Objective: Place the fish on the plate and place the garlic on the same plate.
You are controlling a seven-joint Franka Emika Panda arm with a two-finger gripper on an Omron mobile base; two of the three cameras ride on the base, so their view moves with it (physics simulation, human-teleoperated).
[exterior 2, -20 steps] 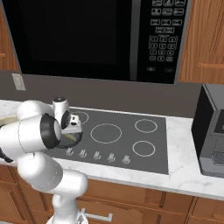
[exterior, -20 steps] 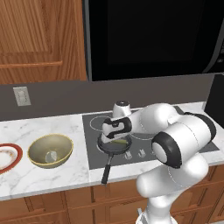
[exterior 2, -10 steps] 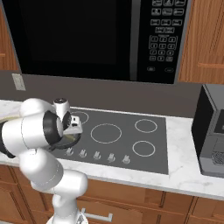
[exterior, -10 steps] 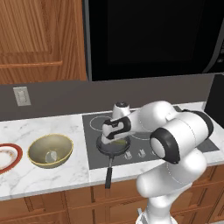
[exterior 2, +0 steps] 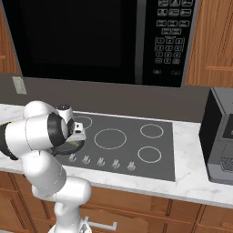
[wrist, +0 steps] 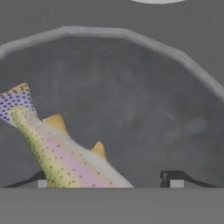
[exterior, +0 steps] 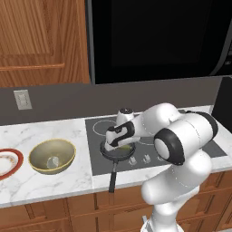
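Observation:
The fish [wrist: 65,151], speckled yellowish-green with a pink flank, lies in the black frying pan [exterior: 118,154] on the cooktop's front left burner. My gripper [wrist: 108,181] is down inside the pan, open, with one fingertip on each side of the fish's body; the left fingertip [wrist: 41,183] is right against it. From the left base view the hand [exterior: 119,135] covers most of the fish. The garlic [exterior: 53,161], a pale lump, rests inside the olive-yellow bowl [exterior: 64,149]. The red-rimmed white plate [exterior: 17,159] sits at the far left of the counter, cut off by the picture edge.
The pan's handle [exterior: 112,179] points toward the counter's front edge. Knobs [exterior 2: 101,162] line the front of the cooktop [exterior 2: 150,150]. A dark microwave [exterior 2: 91,41] hangs above, and a grey appliance [exterior 2: 220,136] stands at the right end of the counter.
The hand has dropped lower into the pan over the fish, and its jaws have come slightly closer together. Fish, bowl and plate have not moved.

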